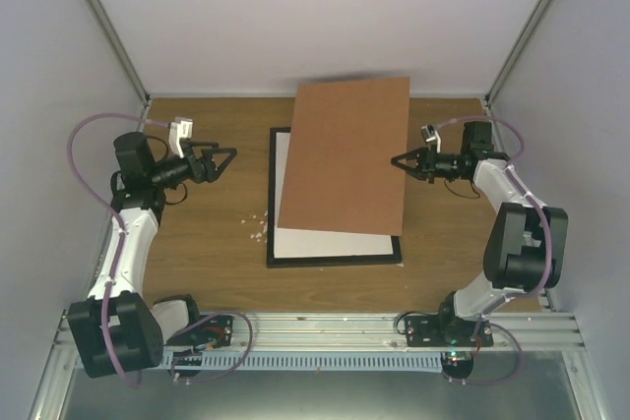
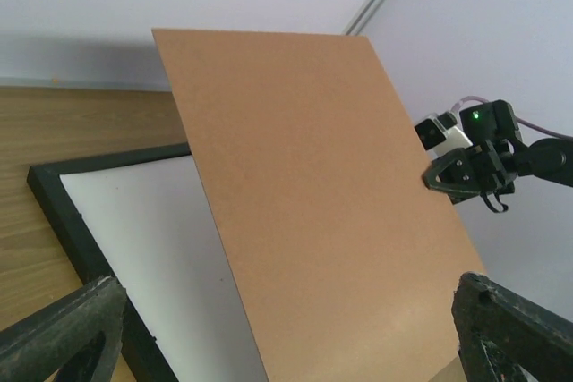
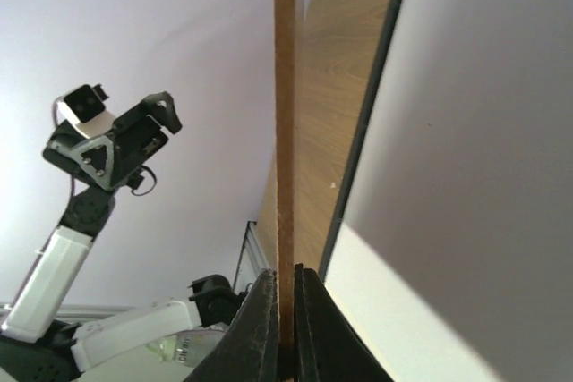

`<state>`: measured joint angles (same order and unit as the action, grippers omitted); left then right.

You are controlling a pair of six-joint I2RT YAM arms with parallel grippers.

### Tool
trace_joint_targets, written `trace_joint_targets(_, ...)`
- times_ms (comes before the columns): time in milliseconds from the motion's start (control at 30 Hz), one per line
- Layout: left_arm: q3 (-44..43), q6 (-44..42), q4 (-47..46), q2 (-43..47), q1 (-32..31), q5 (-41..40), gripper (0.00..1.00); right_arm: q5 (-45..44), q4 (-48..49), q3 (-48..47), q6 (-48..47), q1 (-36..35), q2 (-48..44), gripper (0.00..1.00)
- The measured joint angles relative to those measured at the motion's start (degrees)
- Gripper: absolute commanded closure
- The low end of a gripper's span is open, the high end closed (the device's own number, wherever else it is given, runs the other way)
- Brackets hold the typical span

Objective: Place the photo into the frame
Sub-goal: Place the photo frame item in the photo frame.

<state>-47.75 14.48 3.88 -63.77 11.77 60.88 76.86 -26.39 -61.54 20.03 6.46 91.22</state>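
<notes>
The right gripper (image 1: pixel 398 159) pinches the right edge of the tilted brown backing board (image 1: pixel 345 154) above the black frame (image 1: pixel 335 262) lying mid-table, the left gripper (image 1: pixel 222 158) gapes empty at left, and a white sheet (image 1: pixel 330 242), perhaps the photo face down, already fills the frame, so only closing the back seems left.

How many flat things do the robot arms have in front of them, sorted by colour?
Brown: 1, the rectangular brown board, pinched at its edge by the right gripper.
Black: 1, the thin black rectangular frame on the wooden table.
White: 1, the white rectangular sheet lying inside the frame.
Total: 3
</notes>
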Motion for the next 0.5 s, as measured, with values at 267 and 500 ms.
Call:
trace_joint_targets(267, 0.1, -1.5, 0.2, -2.0, -1.2, -1.1, 0.01, -4.4, -11.4, -2.4, -9.9, 0.6, 4.0, 0.99)
trace_joint_targets(500, 0.2, -2.3, 0.3, -3.0, -2.1, -1.6, 0.01, -6.6, -16.0, -4.0, -13.9, 0.6, 7.9, 1.00)
